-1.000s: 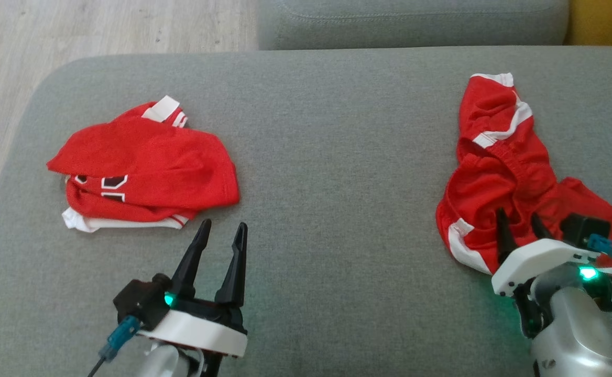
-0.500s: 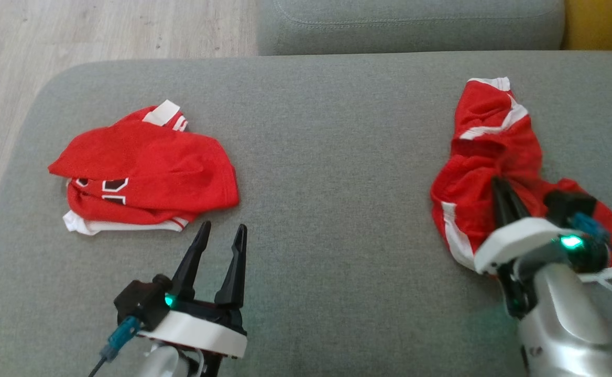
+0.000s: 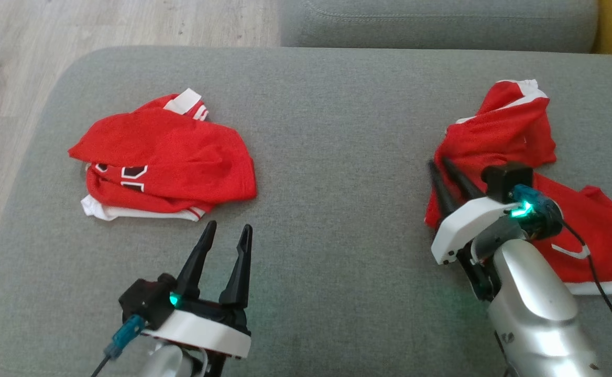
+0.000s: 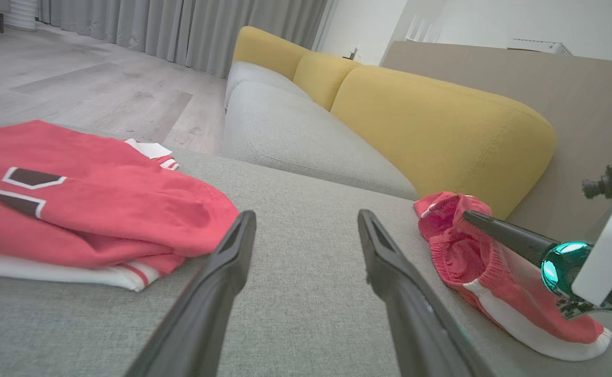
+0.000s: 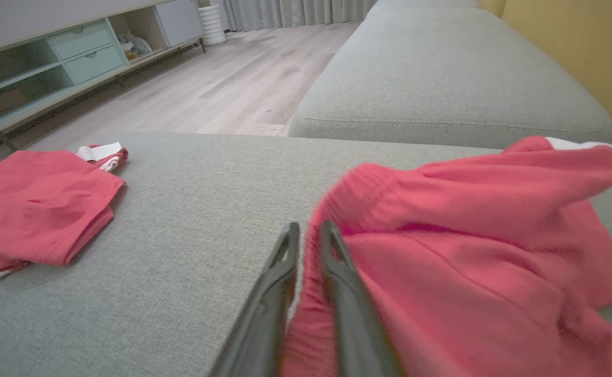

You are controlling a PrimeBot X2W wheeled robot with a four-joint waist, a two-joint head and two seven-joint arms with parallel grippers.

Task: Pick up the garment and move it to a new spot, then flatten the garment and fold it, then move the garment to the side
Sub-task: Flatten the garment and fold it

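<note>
The crumpled red garment [image 3: 515, 136] with white trim lies at the right of the grey cushion, and also shows in the right wrist view [image 5: 468, 230] and the left wrist view [image 4: 458, 246]. My right gripper [image 3: 438, 162] is shut on the garment's left edge, with cloth pinched between its fingers [image 5: 310, 228]. That edge is lifted and bunched. My left gripper [image 3: 229, 226] stands open near the front of the cushion with nothing between its fingers [image 4: 307, 214]. It sits just below a folded red shirt.
A folded red shirt [image 3: 170, 157] with white hems and dark numbers lies at the left of the grey cushion [image 3: 337, 131]. A second grey cushion [image 3: 432, 21] sits behind, a yellow backrest [image 4: 432, 120] to the right, wood floor [image 3: 101, 21] to the left.
My right gripper's fingers closed on the red garment and drew its edge up and to the left, bunching the cloth. The head camera shifted a little. The left gripper stayed put.
</note>
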